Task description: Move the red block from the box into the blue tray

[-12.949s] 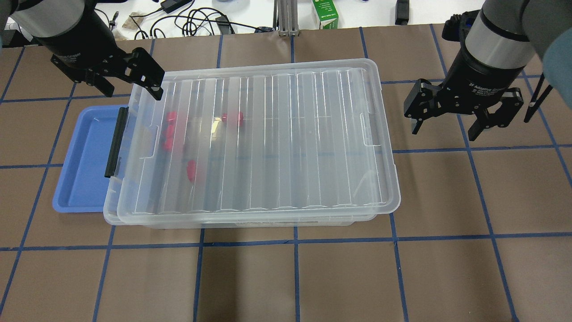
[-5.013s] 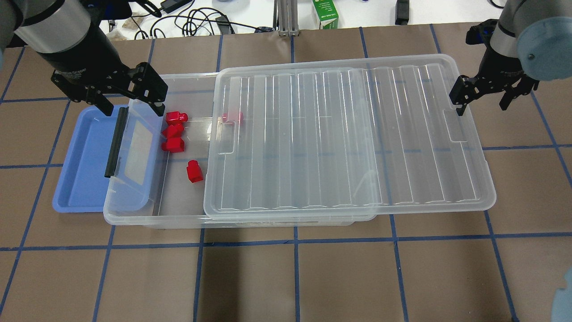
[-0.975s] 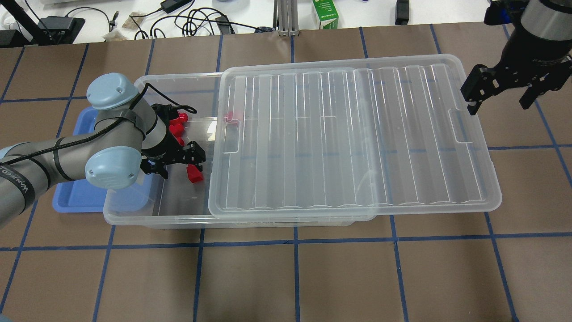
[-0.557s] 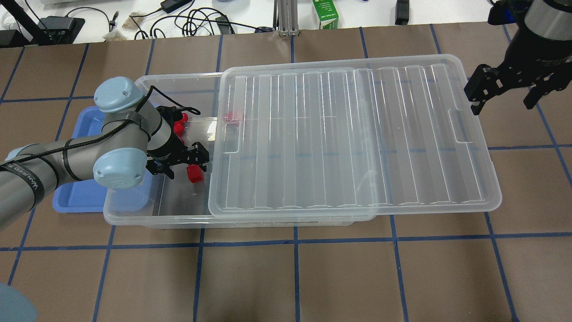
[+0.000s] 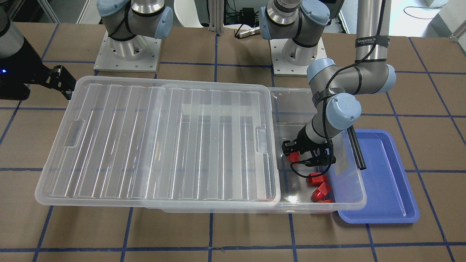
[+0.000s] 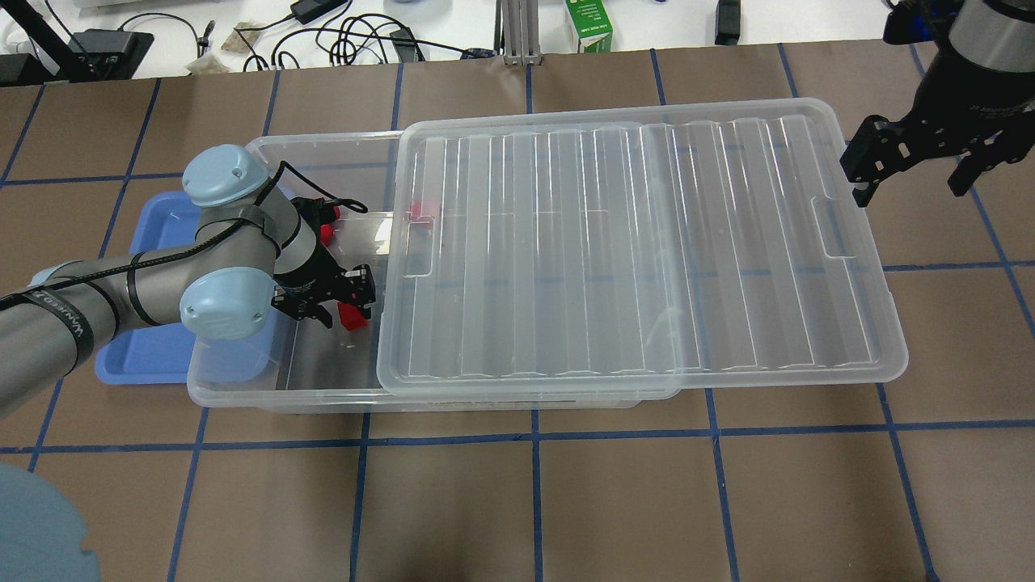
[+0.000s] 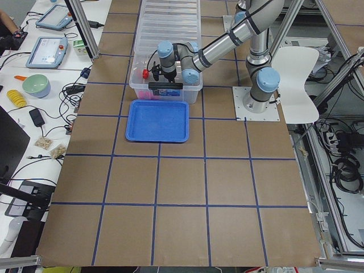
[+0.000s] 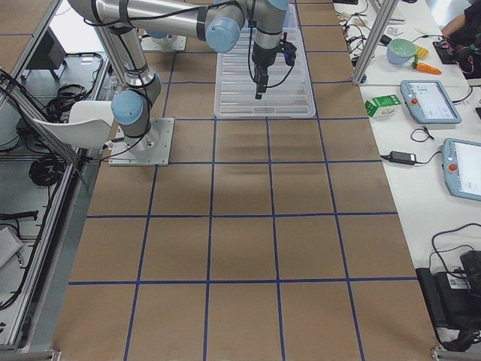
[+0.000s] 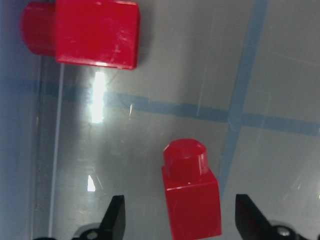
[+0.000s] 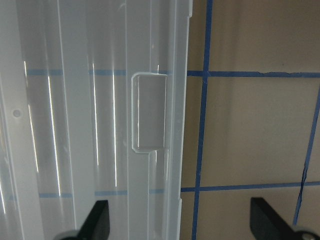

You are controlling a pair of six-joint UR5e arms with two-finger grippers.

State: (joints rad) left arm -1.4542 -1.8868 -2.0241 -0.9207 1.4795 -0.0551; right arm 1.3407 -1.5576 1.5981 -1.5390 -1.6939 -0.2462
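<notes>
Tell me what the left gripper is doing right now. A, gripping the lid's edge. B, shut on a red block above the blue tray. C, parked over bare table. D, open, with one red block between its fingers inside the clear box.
D: the left wrist view shows the left gripper open, with a gap on each side of the red block, which lies on the floor of the box.

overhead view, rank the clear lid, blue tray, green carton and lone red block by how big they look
1. clear lid
2. blue tray, even though it is partly hidden
3. green carton, cut off by the top edge
4. red block, clearly the smallest
</notes>
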